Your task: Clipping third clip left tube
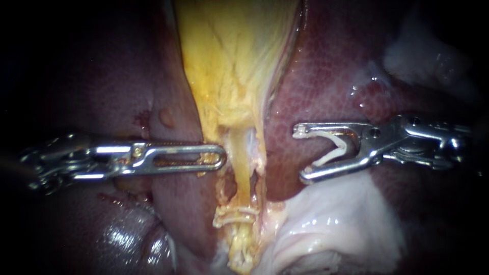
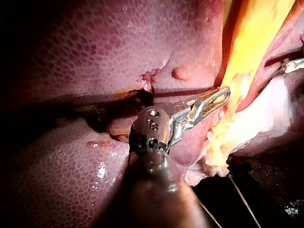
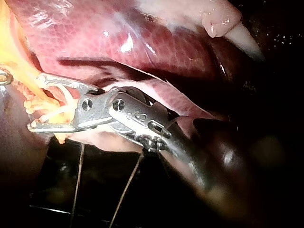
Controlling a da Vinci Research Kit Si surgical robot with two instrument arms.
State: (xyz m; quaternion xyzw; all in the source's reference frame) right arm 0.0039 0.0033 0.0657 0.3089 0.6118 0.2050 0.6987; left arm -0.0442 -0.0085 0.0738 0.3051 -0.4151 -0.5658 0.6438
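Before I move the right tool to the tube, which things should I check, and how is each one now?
1. Loaded clip sits in right tool: ok, both parted jaws hold it.
2. Tube in clear sight: ok.
3. Right tool astride tube: not ok, it stands apart.
4. Bare tube above placed clips: ok.
5. Left tool gripping yellow tissue: ok.

Tube (image 1: 244, 170) centre, applied clips (image 1: 235, 216) across its near end. Left instrument (image 1: 220, 156) just left; right instrument (image 1: 299, 155), gripping loaded clip (image 1: 342, 147), further right.
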